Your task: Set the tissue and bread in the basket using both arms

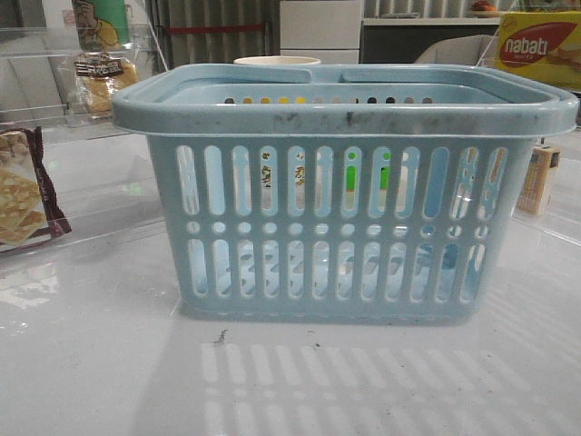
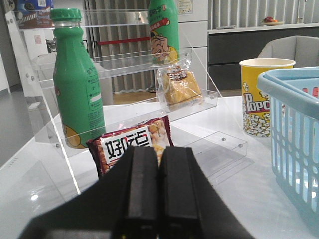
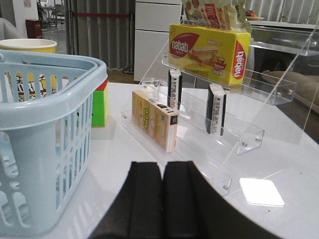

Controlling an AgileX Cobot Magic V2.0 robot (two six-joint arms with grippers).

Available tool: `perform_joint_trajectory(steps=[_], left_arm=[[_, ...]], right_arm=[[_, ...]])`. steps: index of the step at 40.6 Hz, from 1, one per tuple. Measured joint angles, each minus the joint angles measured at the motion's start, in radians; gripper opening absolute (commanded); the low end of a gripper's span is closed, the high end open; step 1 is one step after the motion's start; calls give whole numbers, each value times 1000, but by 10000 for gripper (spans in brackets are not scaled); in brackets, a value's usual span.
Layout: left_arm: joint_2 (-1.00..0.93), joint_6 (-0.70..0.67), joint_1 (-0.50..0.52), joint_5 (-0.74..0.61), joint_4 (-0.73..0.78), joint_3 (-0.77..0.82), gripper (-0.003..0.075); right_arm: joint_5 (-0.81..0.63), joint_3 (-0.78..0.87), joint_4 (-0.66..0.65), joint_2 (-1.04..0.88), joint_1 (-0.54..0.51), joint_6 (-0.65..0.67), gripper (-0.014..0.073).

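basket sits centre frame on the white surface, looks empty through the slots, so nothing placed yet; bread in clear wrap on the middle tier of the acrylic shelf, upper centre of the left wrist view, also visible upper left of the front view; tissue is most likely one of the two slim black packs standing on the right-hand rack, nearer one centre-right of the right wrist view, other just above centre; can't confirm which. left gripper jaws pressed together, holding nothing; right gripper same, shut and empty. Step in hand, as I read it: reach for the pickups. Advice: open jaws wide before approach; left goes over the maroon snack packet in front, not through it; grip bread across the wrap lightly; right takes the pack by its narrow faces, keep clear of the cream box; lift above the basket rim before release.
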Motion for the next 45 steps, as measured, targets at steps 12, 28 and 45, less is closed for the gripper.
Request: perform_joint_trajectory(steps=[12,28,45], left_arm=[[0,0,0,-54,0,-2,90],[81,0,0,-21,-2,-314,90],[427,0,0,349,-2,-691,90]], right_arm=[[-26,0,0,0,0,0,55],[115,-377,0,48,0,0,55],[464,-690,0,417,0,0,55]])
